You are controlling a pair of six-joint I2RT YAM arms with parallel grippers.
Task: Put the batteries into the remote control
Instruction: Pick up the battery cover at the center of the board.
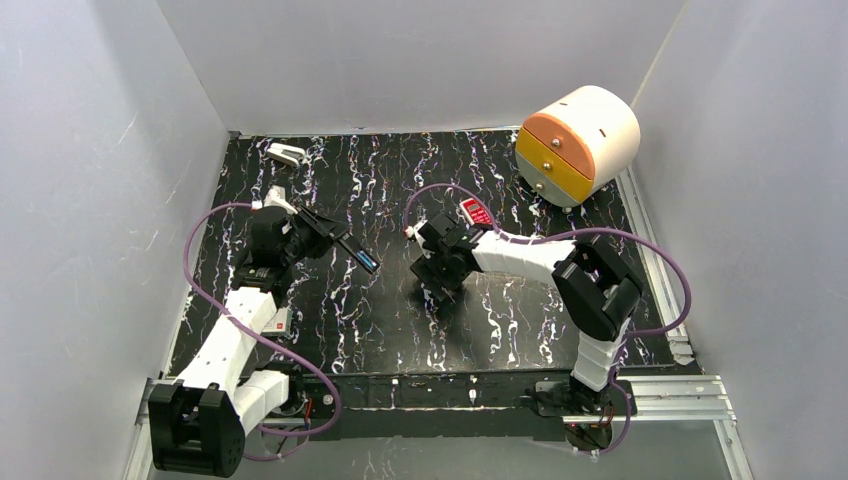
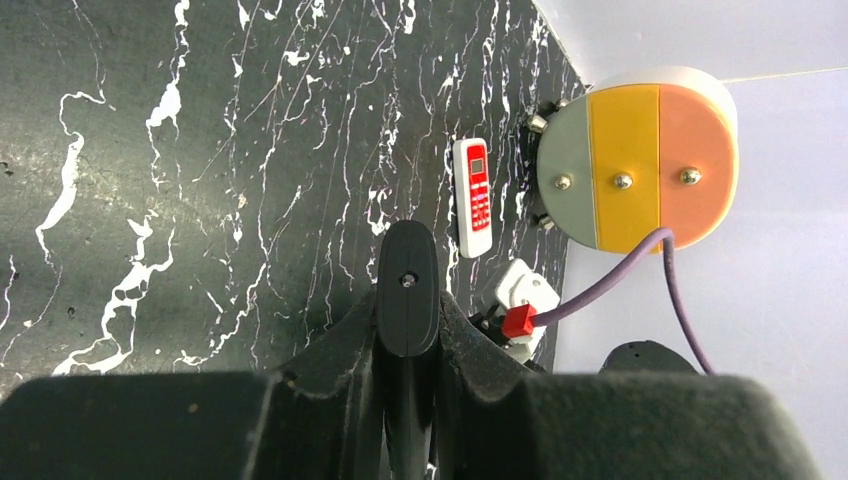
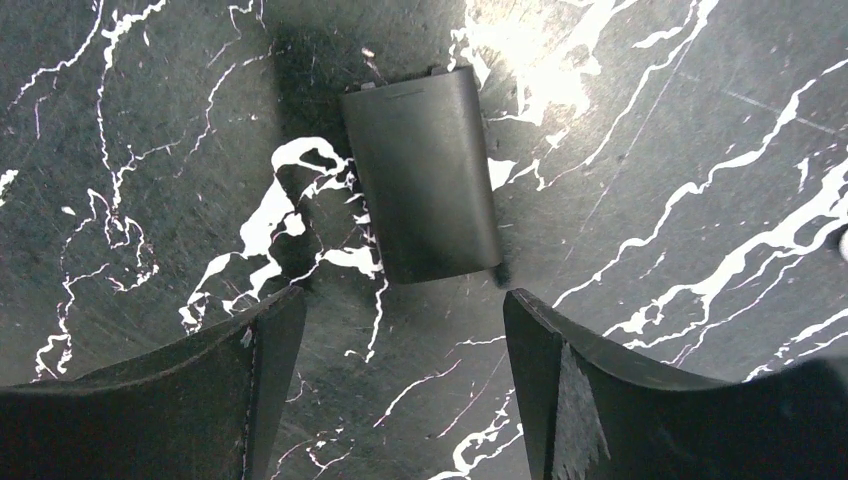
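Observation:
My left gripper point(image 1: 322, 232) is shut on a black remote control point(image 1: 352, 250) and holds it above the table, its free end pointing at the right arm. In the left wrist view the remote point(image 2: 407, 290) stands edge-on between the fingers. A blue patch point(image 1: 369, 263) shows at its far end; I cannot tell if it is a battery. No loose batteries are in view. My right gripper point(image 3: 400, 310) is open and empty, hovering just above a black battery cover point(image 3: 424, 188) that lies flat on the table. In the top view this gripper point(image 1: 440, 278) points straight down.
A red-and-white remote point(image 1: 476, 212) lies beside the right gripper and shows in the left wrist view point(image 2: 473, 195). A round drawer unit point(image 1: 578, 140) stands at the back right. A small white object point(image 1: 287, 154) lies at the back left. Grey walls close three sides.

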